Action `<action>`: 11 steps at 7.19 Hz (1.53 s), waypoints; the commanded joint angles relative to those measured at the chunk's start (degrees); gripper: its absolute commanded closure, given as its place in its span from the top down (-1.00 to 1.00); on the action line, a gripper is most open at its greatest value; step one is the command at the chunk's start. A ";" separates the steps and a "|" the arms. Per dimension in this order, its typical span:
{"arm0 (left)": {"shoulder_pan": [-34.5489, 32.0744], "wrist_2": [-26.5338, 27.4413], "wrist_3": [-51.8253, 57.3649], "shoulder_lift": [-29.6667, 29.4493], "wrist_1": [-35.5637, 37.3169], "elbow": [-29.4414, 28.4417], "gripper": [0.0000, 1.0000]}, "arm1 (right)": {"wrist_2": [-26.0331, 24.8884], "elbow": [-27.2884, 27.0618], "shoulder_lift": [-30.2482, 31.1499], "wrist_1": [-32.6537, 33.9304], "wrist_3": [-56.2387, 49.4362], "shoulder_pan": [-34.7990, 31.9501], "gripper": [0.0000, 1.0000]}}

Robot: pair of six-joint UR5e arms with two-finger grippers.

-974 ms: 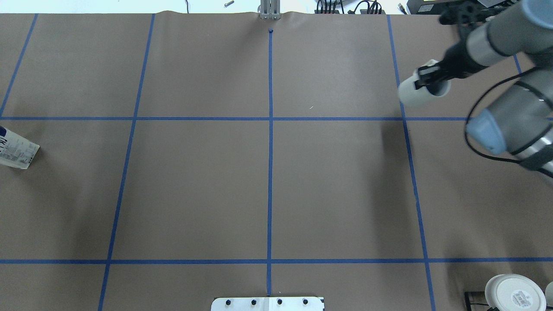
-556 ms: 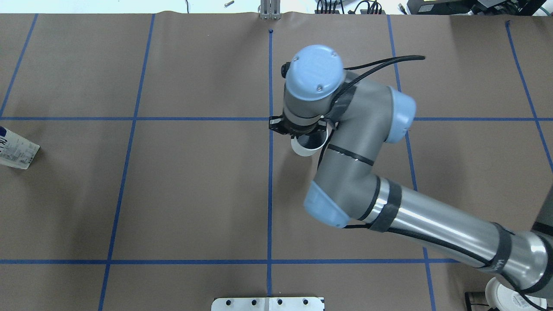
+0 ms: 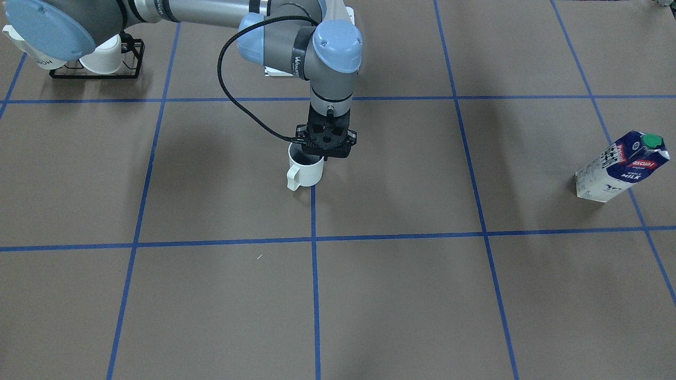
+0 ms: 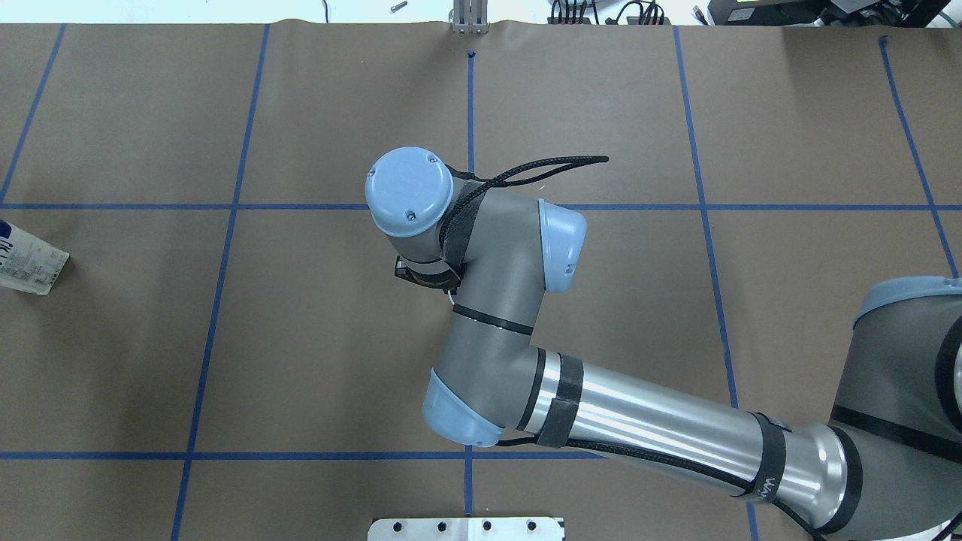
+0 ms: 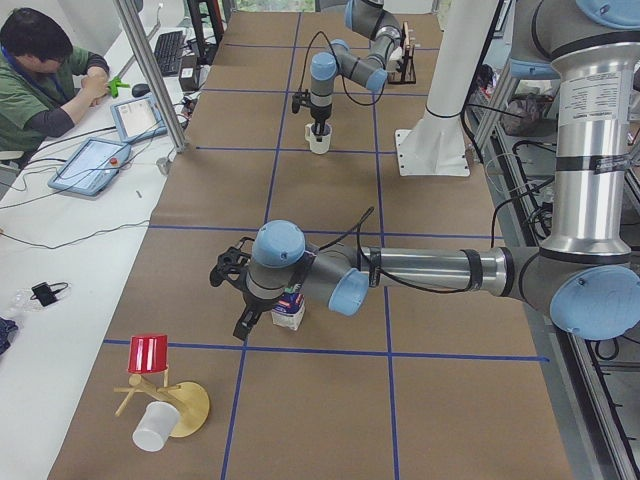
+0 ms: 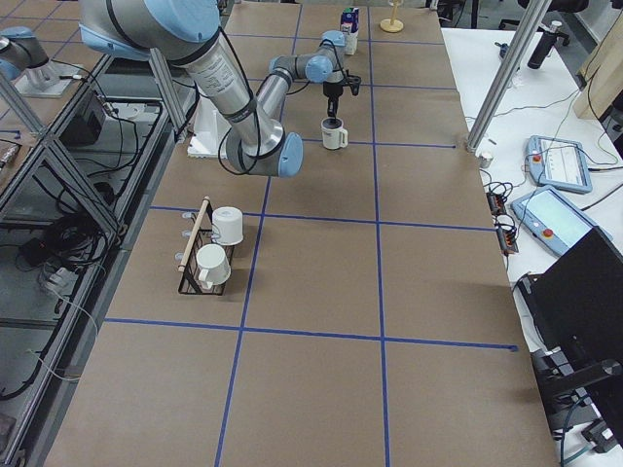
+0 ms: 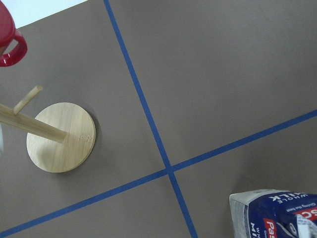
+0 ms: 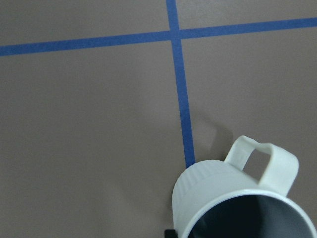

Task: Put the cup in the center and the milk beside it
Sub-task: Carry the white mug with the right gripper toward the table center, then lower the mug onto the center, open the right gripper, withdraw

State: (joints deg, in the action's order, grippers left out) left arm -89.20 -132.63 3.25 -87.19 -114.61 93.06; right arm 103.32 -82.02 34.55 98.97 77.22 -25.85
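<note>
The plain white cup [image 3: 305, 170] stands upright in the center, against the middle blue tape line [image 3: 313, 214]. My right gripper [image 3: 323, 153] comes down from above and is shut on its rim, handle away from me. The cup's rim and handle fill the bottom of the right wrist view [image 8: 237, 198]. In the overhead view my right arm [image 4: 488, 300] hides the cup. The milk carton [image 3: 620, 166] stands upright far off on my left side, also at the overhead view's left edge [image 4: 30, 263]. My left gripper [image 5: 240, 300] hovers beside the carton [image 5: 290, 313]; it is open.
A black rack with white cups [image 3: 100, 58] stands at my right near corner. A wooden mug tree [image 7: 60, 137] with a red cup [image 5: 150, 355] stands beyond the carton. A white mount plate [image 4: 466, 528] is at the near edge. An operator [image 5: 40, 80] sits at the side desk.
My right arm swung from the far right to the middle of the grid, carrying the cup. The cup was held in the air and is now upright at the tape line. The milk has not moved.
</note>
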 commanded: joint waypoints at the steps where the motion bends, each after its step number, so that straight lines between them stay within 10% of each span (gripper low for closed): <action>1: -0.01 0.00 0.00 0.00 0.00 -0.25 0.97 | 0.04 0.28 -0.18 -0.53 0.12 0.27 0.01; 2: 0.08 0.00 0.00 0.00 0.00 -0.25 0.97 | -0.13 -0.59 -0.09 -0.71 0.04 0.19 0.99; 6: 0.08 -0.09 -0.09 0.00 0.00 -0.16 0.97 | 4.67 -4.55 -0.09 -0.27 -6.79 -10.32 1.00; 11: 0.08 -0.62 0.09 -1.05 -1.40 -0.59 0.97 | 21.72 -4.55 18.40 -1.06 -52.53 -41.94 1.00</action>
State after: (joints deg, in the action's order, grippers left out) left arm -89.12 -133.18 3.39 -87.86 -115.34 92.97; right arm 120.85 -86.57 47.05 98.01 36.29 -59.46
